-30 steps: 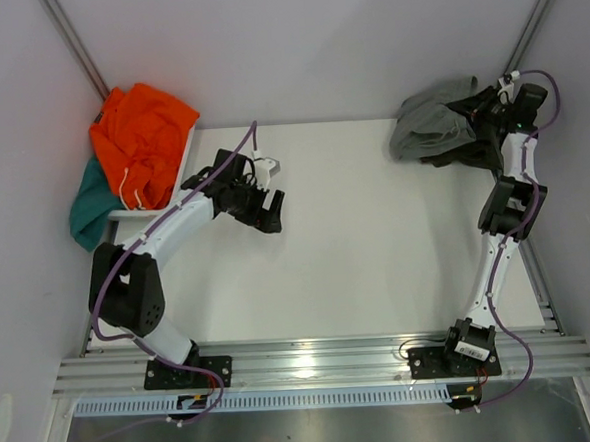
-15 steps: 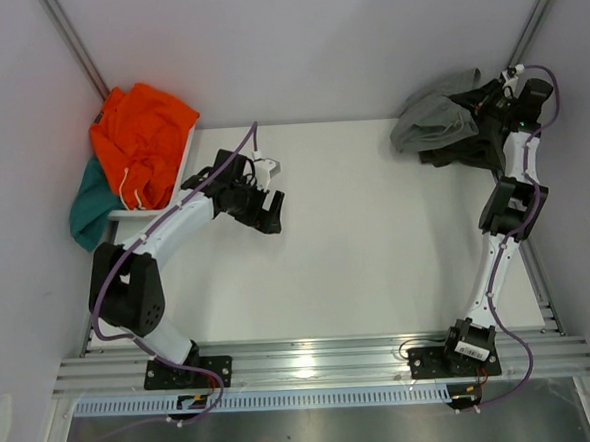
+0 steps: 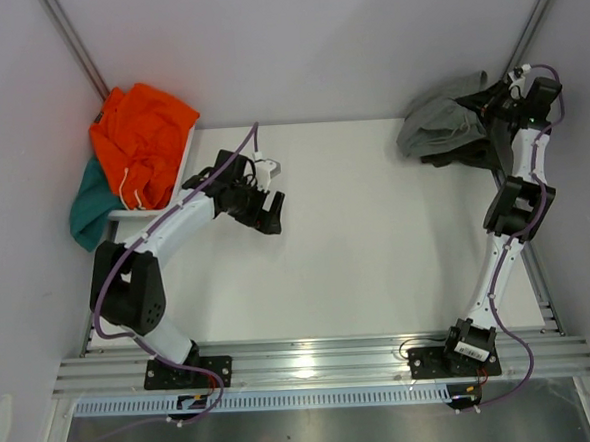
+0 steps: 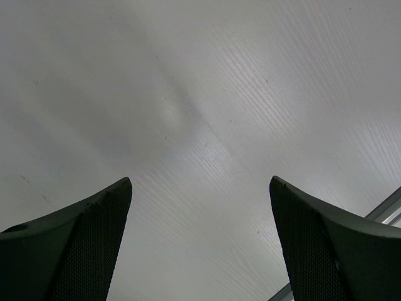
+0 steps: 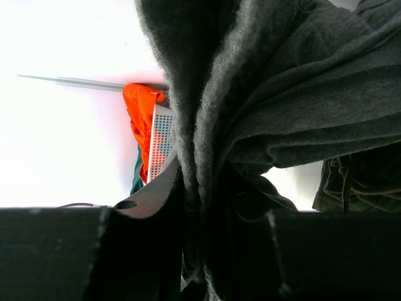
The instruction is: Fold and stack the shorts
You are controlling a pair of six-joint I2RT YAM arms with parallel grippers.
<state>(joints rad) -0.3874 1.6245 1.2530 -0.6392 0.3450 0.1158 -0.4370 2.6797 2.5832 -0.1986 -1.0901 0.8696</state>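
Note:
The grey shorts [image 3: 437, 122] hang bunched at the far right corner of the table, lifted by my right gripper [image 3: 493, 107], which is shut on the cloth. In the right wrist view the grey cloth [image 5: 282, 94] fills the upper middle and right of the frame and is pinched between the fingers at my right gripper [image 5: 207, 251]. A darker olive green garment [image 5: 357, 179] shows at the right edge there and lies under the grey one [image 3: 466, 150]. My left gripper [image 3: 271, 210] is open and empty over the bare table [image 4: 200, 125], left of centre.
An orange garment [image 3: 142, 140] lies on a teal one [image 3: 89, 209] in a white perforated tray [image 3: 186, 162] at the far left; they also show far off in the right wrist view [image 5: 141, 119]. Metal rails run along the table's near edge [image 3: 313, 355].
My right gripper has lifted and pulled the grey shorts back and to the right, towards the far corner. The left arm has not moved.

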